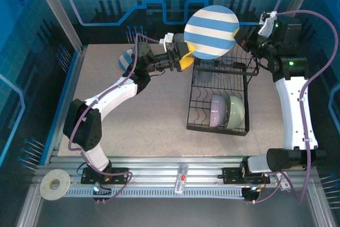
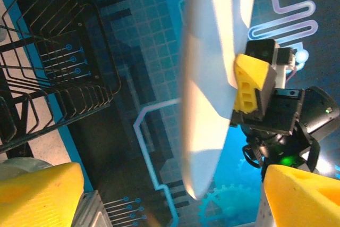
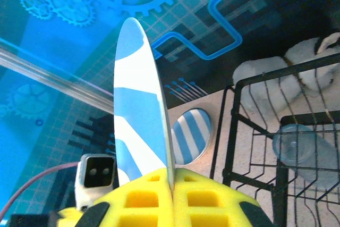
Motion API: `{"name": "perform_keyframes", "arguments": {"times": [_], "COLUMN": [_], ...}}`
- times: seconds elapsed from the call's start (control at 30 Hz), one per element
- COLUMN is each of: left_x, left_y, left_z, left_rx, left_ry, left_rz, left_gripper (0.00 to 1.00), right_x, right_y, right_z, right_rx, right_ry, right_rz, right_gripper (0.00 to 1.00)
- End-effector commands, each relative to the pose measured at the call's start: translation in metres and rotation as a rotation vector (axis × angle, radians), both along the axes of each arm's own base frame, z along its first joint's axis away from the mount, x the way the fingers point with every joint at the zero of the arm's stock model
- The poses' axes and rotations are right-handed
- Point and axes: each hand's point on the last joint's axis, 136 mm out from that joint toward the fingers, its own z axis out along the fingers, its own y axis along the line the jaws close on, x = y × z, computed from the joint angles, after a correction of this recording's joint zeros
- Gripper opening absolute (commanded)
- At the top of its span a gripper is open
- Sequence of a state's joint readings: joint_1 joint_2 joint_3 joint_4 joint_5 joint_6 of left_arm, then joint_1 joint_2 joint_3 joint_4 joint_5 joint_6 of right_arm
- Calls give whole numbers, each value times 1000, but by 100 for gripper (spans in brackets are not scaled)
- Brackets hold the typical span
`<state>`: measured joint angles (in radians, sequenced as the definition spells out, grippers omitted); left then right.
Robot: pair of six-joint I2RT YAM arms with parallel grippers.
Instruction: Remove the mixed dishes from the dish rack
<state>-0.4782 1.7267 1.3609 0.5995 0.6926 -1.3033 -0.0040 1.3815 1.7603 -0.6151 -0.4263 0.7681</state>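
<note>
Nearest the lens in the right wrist view, at 6 o'clock, the right gripper (image 3: 171,182) has its yellow foam jaws pressed together on the rim of a blue-and-white striped plate (image 3: 139,115). The plate stands on edge and rises toward 12 o'clock. Seen from above, that plate hangs in the air over the far end of the dish rack (image 1: 215,131), striped face toward the camera, held at its 3 o'clock edge. The left gripper (image 1: 184,57) is at the plate's 8 o'clock edge. In the left wrist view its two yellow fingers (image 2: 37,192) stand wide apart at 7 and 5 o'clock. The plate's striped face and lower rim lie between them with a gap on either side, so this gripper grips nothing.

The rack sits on the table (image 1: 149,120) at about 3 o'clock from the table's middle. At the rack's near end, 6 o'clock, a lavender bowl (image 1: 217,111) and a pale green bowl (image 1: 236,111) stand on edge side by side, the green one at 3 o'clock of the lavender. A clear cup (image 3: 305,155) lies on its side among the rack's wires. A second striped plate (image 1: 125,59) lies flat on the table at 10 o'clock, partly hidden by the left arm. A roll of tape (image 1: 54,183) rests on the frame at 7 o'clock, off the table.
</note>
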Motion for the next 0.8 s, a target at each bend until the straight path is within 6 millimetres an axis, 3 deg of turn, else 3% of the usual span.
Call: {"name": "perform_keyframes", "arguments": {"times": [0.0,0.33,0.77], "left_x": [9,6,1], "left_y": [-4,-1,2], "left_z": [4,7,11], "left_rx": [4,-11,-38], "left_ry": [-19,-18,-14], "left_rz": [36,78,91], "left_gripper": [82,46,15], "right_x": [-13,-19,-22], "right_y": [6,9,17], "right_z": [23,16,5], "right_rx": [52,75,88], "right_ry": [-71,-51,-24], "right_rz": [60,80,105], "right_gripper": [0,0,0]}}
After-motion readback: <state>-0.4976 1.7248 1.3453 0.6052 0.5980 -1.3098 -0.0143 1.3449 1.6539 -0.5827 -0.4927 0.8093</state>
